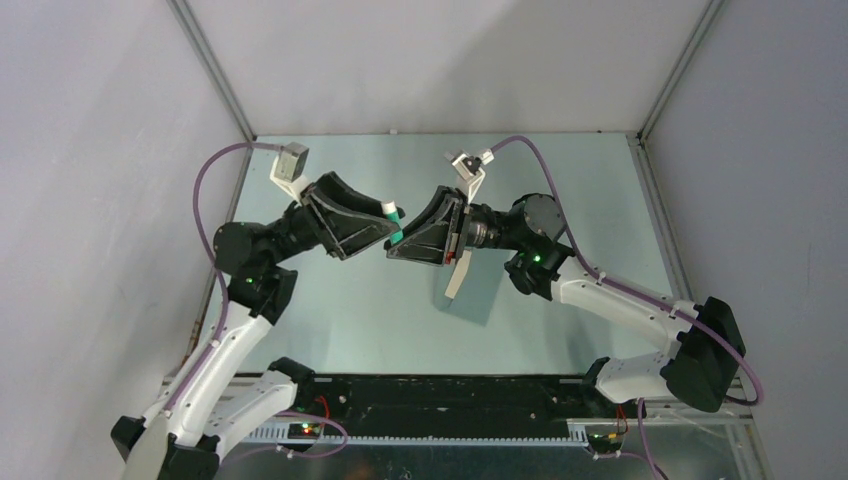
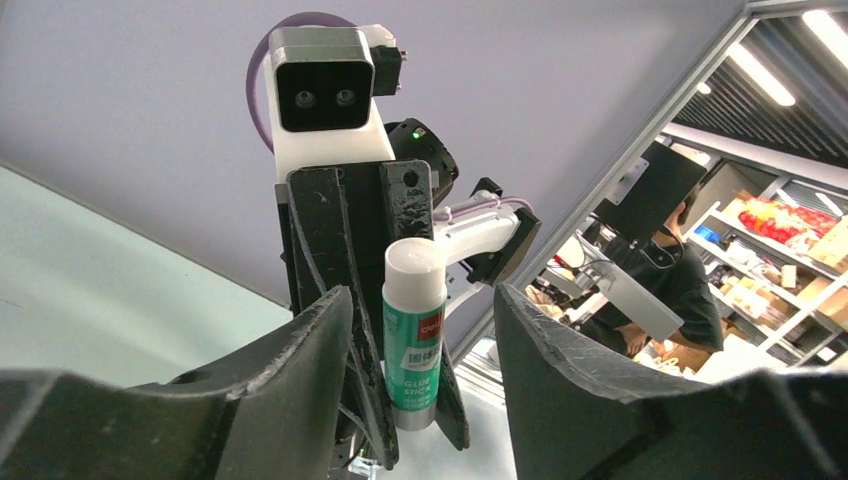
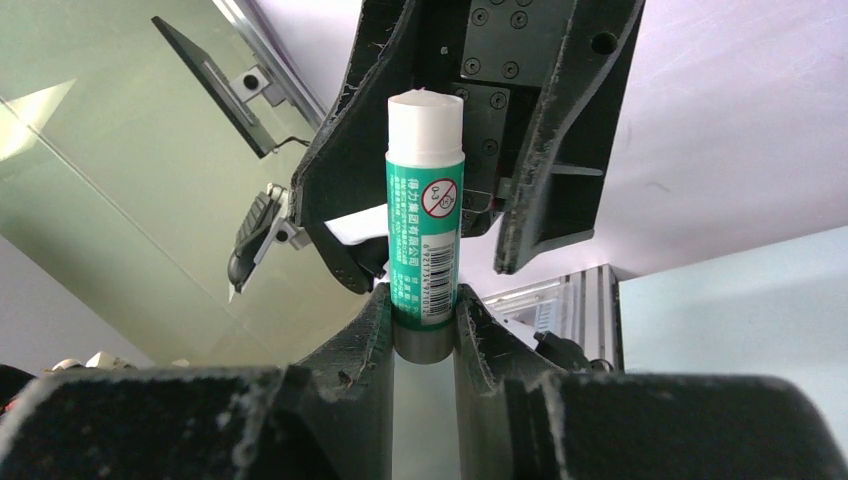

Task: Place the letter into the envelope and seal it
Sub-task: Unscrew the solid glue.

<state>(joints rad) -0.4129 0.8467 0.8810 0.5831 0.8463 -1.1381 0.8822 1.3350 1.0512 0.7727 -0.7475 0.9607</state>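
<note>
Glue stick [image 3: 424,240] is my landmark: left gripper [image 2: 422,295] hangs just left of it, jaws spread either side of the white top without touching, and right gripper [image 3: 423,312] is clamped on its lower end. Just right of the stick an off-white sliver shows by my right gripper, probably the letter [image 1: 455,278]. It's thin and floppy, so I'd pinch an edge lightly; can't spot the envelope.

1 glue stick [image 3: 424,200]; 2 pincers: L pincer [image 2: 422,300], R pincer [image 3: 424,320]
</note>
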